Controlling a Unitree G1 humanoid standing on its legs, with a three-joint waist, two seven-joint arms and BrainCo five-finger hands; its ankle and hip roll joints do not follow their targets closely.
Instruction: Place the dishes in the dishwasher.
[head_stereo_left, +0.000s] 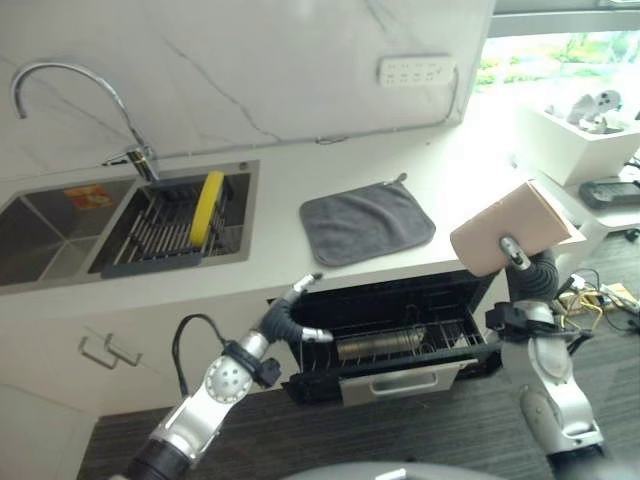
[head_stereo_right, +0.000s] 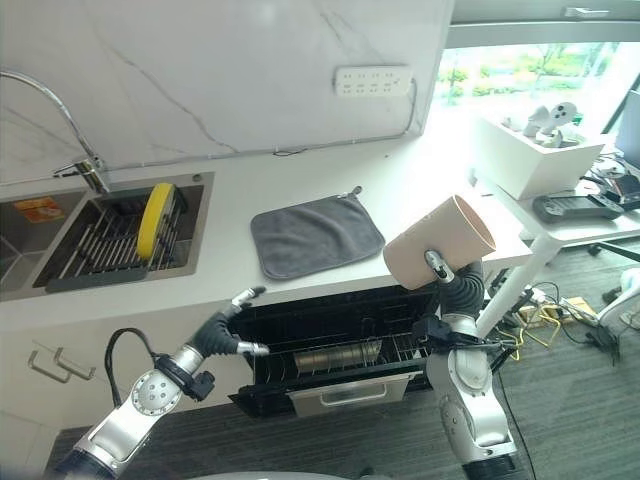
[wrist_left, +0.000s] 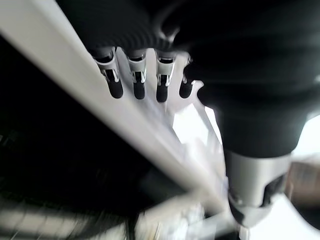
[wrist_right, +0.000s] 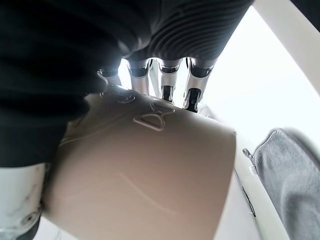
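The right hand (head_stereo_right: 447, 277) has its fingers curled round a beige cup (head_stereo_right: 438, 242), held tilted on its side in the air just off the table (head_stereo_right: 300, 195) edge, above the right end of the open dishwasher (head_stereo_right: 345, 345). So the cup is lifted but not yet in the rack (head_stereo_right: 340, 355), which already holds what looks like a metal cylinder lying across its wires. The left hand (head_stereo_left: 290, 318), fingers relaxed and holding nothing, moves at the left back corner of the dishwasher, by the table edge. A yellow plate (head_stereo_left: 207, 205) stands in the sink (head_stereo_left: 60, 235) drainer, so I judge at least that dish and the cup remain. The rack looks free to the right of the cylinder; the table edge overhangs the opening, so the cup must drop clear of it. A grey cloth (head_stereo_left: 366, 222) lies on the table above.
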